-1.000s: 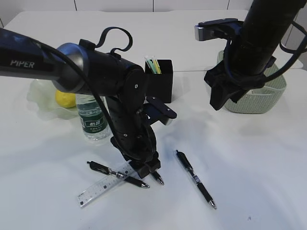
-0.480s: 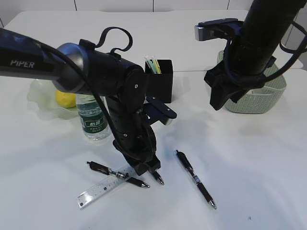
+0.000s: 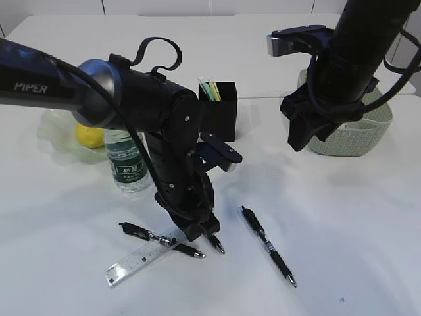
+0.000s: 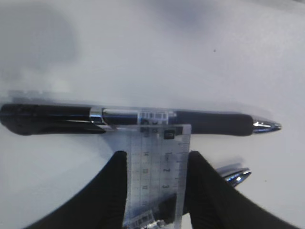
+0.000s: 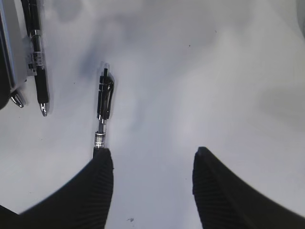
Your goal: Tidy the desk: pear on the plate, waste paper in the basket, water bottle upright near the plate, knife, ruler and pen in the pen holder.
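**Left end effector clamps the ruler's end – lift and drop into the holder to come**

Nearest the camera, the ruler (image 3: 141, 256) lies flat on the white table (image 3: 342, 224). In the exterior view its long axis runs on a diagonal, low end toward the front left, high end toward the centre, where it passes over a black pen (image 3: 161, 238). That upper end sits between the fingers of the left end effector (image 3: 197, 232), which comes almost straight down on it. The left wrist view shows the two black fingers (image 4: 112, 191) pressed against the ruler's long edges, pinching the clear strip across its width; the pen under it runs crosswise, tip to the right of that view.

So the step in hand is, by my reading, the ruler pickup. The next move calls for a clean lift without dragging the pen beneath, then tilting the ruler upright so it goes end-first into the pen holder (image 3: 220, 110).

A second pen (image 3: 267, 245) lies just right of centre, pointing front right – untouched. Further back stand the water bottle (image 3: 125, 161), upright, and behind it the pear (image 3: 89, 135) on the plate (image 3: 56, 135). The holder already has pale sticks in it. At the far right, the right end effector (image 3: 304, 135) hangs spread and empty in front of the basket (image 3: 368, 128).
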